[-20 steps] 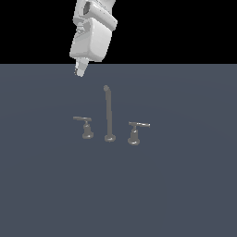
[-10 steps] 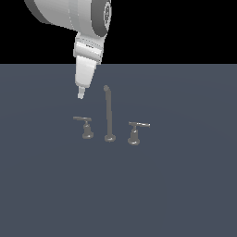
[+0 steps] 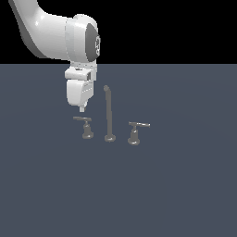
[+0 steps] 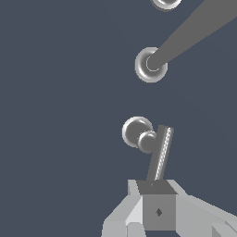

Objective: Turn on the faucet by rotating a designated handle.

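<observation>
Dark blue-grey worktop point(image 3: 185, 194) carries the faucet point(image 3: 109, 115), and the tool point(image 3: 82, 109), fingers apparently together though I cannot tell for sure, hovers just above the handle point(image 3: 83, 120) on the exterior view's left, approaching; next, lower and push the lever sideways.

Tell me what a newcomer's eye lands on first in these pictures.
The big white arm, its gripper hanging just above the handle on the exterior view's left. Beside that handle rises the tall thin spout, with the shinier lever handle on the spout's far side. In the wrist view the fingertips sit right at the lever's end.
</observation>
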`<state>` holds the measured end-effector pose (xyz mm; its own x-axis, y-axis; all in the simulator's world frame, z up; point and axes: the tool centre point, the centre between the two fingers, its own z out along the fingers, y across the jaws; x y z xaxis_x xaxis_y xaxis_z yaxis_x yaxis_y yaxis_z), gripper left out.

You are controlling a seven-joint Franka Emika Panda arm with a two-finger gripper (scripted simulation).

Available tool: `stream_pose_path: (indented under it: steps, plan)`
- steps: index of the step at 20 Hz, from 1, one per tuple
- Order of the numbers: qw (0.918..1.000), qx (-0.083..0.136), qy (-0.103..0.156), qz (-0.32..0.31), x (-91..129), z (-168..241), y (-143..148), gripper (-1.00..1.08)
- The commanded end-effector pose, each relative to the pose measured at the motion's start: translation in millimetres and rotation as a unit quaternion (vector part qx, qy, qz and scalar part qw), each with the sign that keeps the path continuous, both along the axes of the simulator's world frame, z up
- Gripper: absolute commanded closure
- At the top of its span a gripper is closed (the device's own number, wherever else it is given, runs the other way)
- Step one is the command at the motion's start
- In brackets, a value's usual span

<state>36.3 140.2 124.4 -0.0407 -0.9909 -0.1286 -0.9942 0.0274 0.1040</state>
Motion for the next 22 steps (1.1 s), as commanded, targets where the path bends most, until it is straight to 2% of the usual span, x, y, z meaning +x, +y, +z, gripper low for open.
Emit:
stream_pose_path:
  steps: [1, 5, 10, 19, 22]
  plan:
    - [0.9994, -0.020, -0.009, -0.027, 8, -11, 2, 1.08]
    - [0.9971, -0.044, -0.023, -0.057, 16, -23, 5, 1.08]
    - [0.9941, -0.063, -0.037, -0.081, 24, -32, 8, 1.08]
    - [0.9925, -0.070, -0.044, -0.090, 27, -35, 10, 1.08]
    - [0.9925, -0.070, -0.043, -0.090, 21, -35, 15, 1.08]
